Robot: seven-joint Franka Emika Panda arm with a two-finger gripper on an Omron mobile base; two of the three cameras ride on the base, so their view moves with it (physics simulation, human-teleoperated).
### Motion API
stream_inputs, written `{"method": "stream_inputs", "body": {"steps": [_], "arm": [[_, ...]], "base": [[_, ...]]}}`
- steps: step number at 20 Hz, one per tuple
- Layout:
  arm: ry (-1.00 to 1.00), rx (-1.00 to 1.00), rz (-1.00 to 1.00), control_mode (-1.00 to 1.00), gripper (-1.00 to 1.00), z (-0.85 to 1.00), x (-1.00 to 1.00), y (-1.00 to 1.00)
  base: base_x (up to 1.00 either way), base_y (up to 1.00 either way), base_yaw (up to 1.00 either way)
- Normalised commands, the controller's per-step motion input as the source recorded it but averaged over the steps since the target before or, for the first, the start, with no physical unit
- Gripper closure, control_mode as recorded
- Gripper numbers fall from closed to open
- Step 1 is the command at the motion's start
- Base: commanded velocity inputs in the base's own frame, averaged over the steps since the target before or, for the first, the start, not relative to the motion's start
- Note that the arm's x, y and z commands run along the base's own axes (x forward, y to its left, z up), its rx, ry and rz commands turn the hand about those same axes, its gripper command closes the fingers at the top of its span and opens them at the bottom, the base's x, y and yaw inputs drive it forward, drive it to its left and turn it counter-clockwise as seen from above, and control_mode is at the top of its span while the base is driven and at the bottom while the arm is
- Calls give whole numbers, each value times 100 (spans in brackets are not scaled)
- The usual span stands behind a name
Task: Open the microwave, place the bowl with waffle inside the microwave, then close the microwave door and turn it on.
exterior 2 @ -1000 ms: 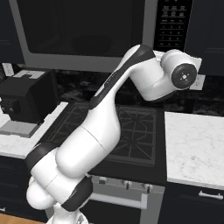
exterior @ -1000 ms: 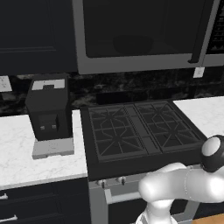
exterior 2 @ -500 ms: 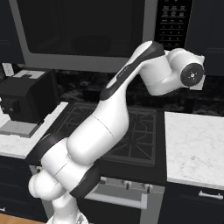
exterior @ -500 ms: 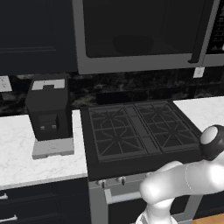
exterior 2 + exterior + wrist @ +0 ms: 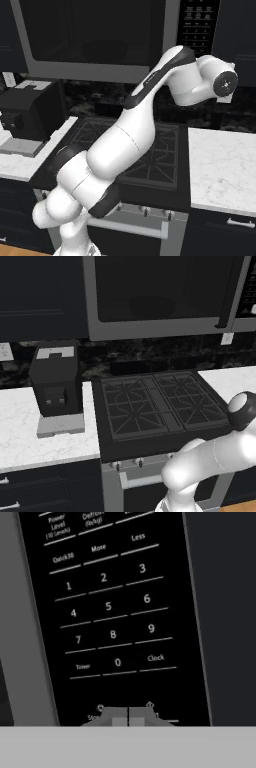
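**Arm has swung further toward the keypad; jaws pressed together at the bottom row of buttons**

Since the earlier frames the forearm has reached further right and up in the right base view, and the dark-capped wrist joint now sits in front of the lower edge of the control panel.

In the hand view the jaws (image 5: pixel 128 717) are together, their two grey tips side by side with only a thin seam between them and nothing held. They sit at the lowest row of the keypad (image 5: pixel 115 617), where two partly hidden symbols and the start of a label peek out on either side of the tips. Whether the tips touch the panel cannot be told. Just beyond the jaws come the "Timer", "0" and "Clock" keys, then the digits 7 to 1 in rows further on, with "Quick30", "More" and "Less" after them and "Power Level" and "Defrost" further still.

To one side of the jaws runs the grey frame of the microwave door (image 5: pixel 30 637), shut flush with the microwave (image 5: pixel 100 40); its dark glass window (image 5: pixel 160 286) shows a dim oval shape inside, too dark to identify. The bar handle (image 5: pixel 231 296) stands upright between the window and the keypad.

Below the jaws lies the black gas stove (image 5: pixel 157 406), set into the white marbled surface (image 5: pixel 220 165). Well off on the far side of the stove stands a black coffee machine (image 5: pixel 56 381) on its grey base.
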Motion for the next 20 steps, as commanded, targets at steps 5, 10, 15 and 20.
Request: {"method": "stream_inputs", "body": {"steps": [5,10,15,20], "arm": [[-1,0,10,-100,100,-13,37,-35],[-2,0,9,-100,100,-15,56,-28],[-7,0,5,-100,100,-17,37,-4],[-16,-4,1,-100,100,0,-22,62]], "base": [[0,0,0],[0,0,0],[0,0,0],[0,0,0]]}}
